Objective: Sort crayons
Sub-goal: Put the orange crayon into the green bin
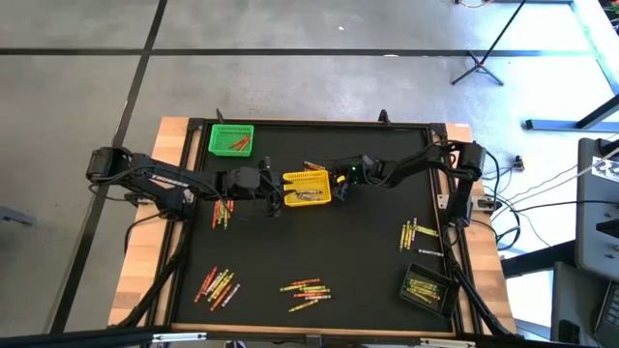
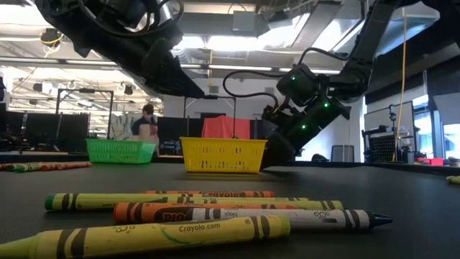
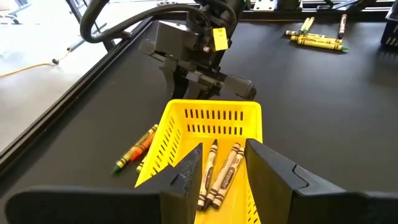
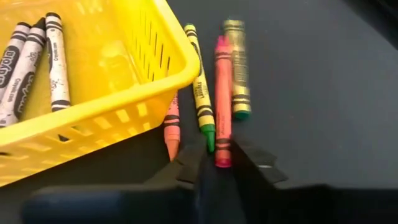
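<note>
A yellow mesh basket (image 1: 307, 188) stands mid-table with white-wrapped crayons (image 3: 219, 174) lying in it. My left gripper (image 1: 278, 190) hangs open above the basket's left end, clear of its rim (image 2: 215, 141). On the table by the basket's far side lie a red crayon (image 4: 222, 93), a yellow-green one (image 4: 200, 87), an olive one (image 4: 237, 68) and an orange one (image 4: 171, 127) that is half under the basket. My right gripper (image 4: 222, 163) is down at the table there, shut on the red crayon. My right gripper pinches the red crayon's near end (image 4: 222, 149) between its two fingers. The fingers slant down from the table's right side and lie along the crayon. The crayon lies flat on the table, with the yellow-green crayon's tip (image 4: 210, 138) right beside one finger.
A green basket (image 1: 232, 139) with reddish crayons stands at the far left, and a black basket (image 1: 427, 287) with yellow ones at the near right. Loose crayon heaps lie at the left (image 1: 221, 213), near left (image 1: 219, 285), near middle (image 1: 306, 292) and right (image 1: 416, 235).
</note>
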Tool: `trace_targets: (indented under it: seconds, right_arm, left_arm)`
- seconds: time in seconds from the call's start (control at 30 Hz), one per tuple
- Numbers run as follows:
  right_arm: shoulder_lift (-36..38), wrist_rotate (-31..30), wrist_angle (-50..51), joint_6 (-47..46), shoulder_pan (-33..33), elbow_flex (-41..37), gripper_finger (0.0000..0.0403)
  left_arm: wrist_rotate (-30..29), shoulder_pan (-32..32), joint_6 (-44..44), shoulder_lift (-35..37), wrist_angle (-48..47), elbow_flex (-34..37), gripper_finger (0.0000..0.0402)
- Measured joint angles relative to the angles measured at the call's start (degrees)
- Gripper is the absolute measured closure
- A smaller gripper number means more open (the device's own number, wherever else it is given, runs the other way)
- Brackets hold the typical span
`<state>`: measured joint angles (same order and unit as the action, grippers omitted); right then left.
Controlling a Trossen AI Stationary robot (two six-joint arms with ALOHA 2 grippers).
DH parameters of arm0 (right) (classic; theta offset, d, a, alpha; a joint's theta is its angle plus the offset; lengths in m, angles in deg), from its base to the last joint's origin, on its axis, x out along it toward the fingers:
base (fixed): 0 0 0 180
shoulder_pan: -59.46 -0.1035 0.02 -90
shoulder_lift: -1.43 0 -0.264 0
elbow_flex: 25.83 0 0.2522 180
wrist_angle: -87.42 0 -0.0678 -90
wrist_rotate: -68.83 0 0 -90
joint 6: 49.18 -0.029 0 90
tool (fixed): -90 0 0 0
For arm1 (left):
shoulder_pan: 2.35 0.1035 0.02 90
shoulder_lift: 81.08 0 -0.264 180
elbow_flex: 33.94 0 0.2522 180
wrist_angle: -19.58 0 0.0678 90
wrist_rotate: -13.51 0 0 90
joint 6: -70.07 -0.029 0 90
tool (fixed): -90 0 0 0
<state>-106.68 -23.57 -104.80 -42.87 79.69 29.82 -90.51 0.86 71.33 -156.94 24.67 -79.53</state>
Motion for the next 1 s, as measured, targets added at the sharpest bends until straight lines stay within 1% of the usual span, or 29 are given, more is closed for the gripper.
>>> trace_targets:
  seconds: [0.13,0.23,0.37,0.47,0.57,0.8,1.0]
  right_arm:
    - [0.01,-1.23,0.08,0.29,0.02,-0.02,0.0381]
    - [0.4,-2.03,0.5,1.02,0.02,-0.04,0.0395]
    - [2.15,-2.46,3.44,1.0,0.11,-0.14,0.0384]
    - [4.09,-2.51,7.51,-0.12,0.11,-0.2,0.0375]
    - [5.63,-1.93,11.42,-0.5,0.11,-0.2,0.0373]
    - [8.43,-2.58,17.12,-0.66,0.09,-0.27,0.0371]
    - [15.03,-4.62,24.16,-0.44,0.07,-0.33,0.0371]
  left_arm:
    - [0.0,0.0,1.29,0.01,-0.42,0.0,0.0295]
    - [0.0,-0.02,1.54,0.0,-0.42,0.0,0.0295]
    - [0.07,-0.02,1.57,0.01,-0.42,0.0,0.0295]
    - [0.07,0.0,1.57,0.01,-0.41,0.0,0.0295]
    - [0.11,-0.01,1.57,0.01,-0.4,0.0,0.0295]
    - [0.13,0.0,1.55,-0.01,-0.37,0.0,0.0295]
    - [-0.26,0.18,1.23,0.0,0.23,0.0,0.0295]
